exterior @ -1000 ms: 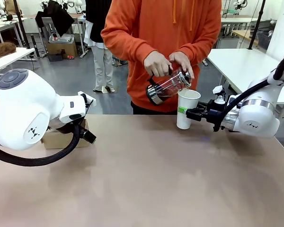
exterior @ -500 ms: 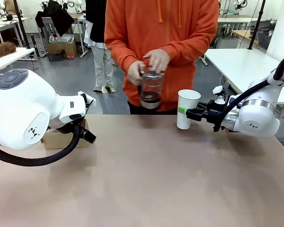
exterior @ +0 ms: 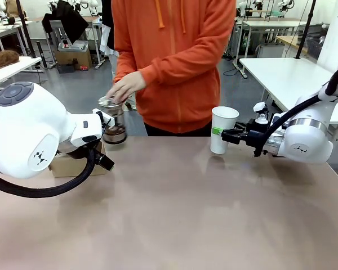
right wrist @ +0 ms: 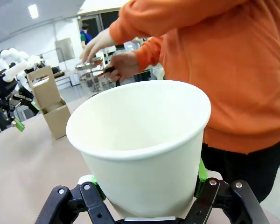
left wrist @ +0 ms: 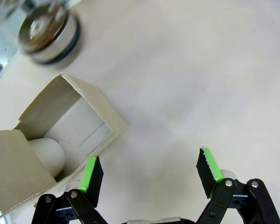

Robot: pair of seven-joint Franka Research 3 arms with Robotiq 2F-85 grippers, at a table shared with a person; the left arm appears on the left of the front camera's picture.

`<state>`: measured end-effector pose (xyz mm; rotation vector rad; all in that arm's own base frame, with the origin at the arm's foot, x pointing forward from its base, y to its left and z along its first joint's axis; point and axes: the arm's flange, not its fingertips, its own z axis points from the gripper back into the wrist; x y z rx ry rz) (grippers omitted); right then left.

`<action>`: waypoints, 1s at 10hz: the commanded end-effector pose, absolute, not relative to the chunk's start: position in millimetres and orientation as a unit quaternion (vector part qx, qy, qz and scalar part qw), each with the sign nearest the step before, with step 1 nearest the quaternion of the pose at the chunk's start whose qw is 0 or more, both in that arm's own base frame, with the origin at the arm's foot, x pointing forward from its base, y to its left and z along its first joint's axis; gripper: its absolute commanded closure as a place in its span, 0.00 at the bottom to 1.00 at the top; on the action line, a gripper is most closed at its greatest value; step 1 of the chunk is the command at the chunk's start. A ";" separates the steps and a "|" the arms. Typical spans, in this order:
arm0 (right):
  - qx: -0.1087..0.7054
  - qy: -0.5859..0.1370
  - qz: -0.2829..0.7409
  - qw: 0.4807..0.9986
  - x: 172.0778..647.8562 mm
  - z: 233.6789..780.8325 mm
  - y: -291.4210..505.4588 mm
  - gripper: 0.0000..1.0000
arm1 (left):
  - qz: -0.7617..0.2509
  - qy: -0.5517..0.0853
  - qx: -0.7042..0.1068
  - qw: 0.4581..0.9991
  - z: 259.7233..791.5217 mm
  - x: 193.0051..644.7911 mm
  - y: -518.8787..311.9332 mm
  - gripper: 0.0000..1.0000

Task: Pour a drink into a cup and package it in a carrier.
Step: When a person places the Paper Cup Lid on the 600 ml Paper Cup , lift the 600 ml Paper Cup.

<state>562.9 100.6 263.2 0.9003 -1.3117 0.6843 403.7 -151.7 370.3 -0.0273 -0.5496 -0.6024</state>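
Cup (exterior: 222, 129) is white, open on top, and upright. It is well apart from the carrier (exterior: 65, 166), off to the robot's right of it. The right gripper (exterior: 224, 134) pinches the cup around the middle, with one green pad on each side.

The carrier is a small brown box on the table (exterior: 186, 225). From the left wrist, one of its pockets has a round white thing (left wrist: 49, 154) in it; I cannot tell what that is.

The left gripper (left wrist: 149, 170) hangs right by the carrier, on the robot's side of it. Its fingers are spread wide with nothing between them.

A person in an orange top stands on the far side of the carrier. One hand (exterior: 124, 87) holds a glass jug (exterior: 115, 126) from above, just behind the carrier. A little brown drink (exterior: 115, 134) sits in the bottom of the jug. The jug is blurry, and I cannot tell if it touches the table.
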 end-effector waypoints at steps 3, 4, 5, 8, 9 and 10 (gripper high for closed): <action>0.397 -0.582 0.298 0.644 561.4 267.6 101.6 0.20 | -0.293 -0.267 -0.014 0.918 370.4 403.6 -151.5 0.00; 0.397 -0.582 0.298 0.644 561.4 267.6 101.6 0.20 | -0.293 -0.267 -0.014 0.918 370.4 403.6 -151.5 0.00; 0.397 -0.582 0.298 0.644 561.4 267.6 101.6 0.20 | -0.293 -0.267 -0.014 0.918 370.4 403.6 -151.5 0.00; 0.397 -0.582 0.298 0.644 561.4 267.6 101.6 0.20 | -0.293 -0.267 -0.014 0.918 370.4 403.6 -151.5 0.00; 0.397 -0.582 0.298 0.644 561.4 267.6 101.6 0.20 | -0.293 -0.267 -0.014 0.918 370.4 403.6 -151.5 0.00; 0.397 -0.582 0.298 0.644 561.4 267.6 101.6 0.20 | -0.293 -0.267 -0.014 0.918 370.4 403.6 -151.5 0.00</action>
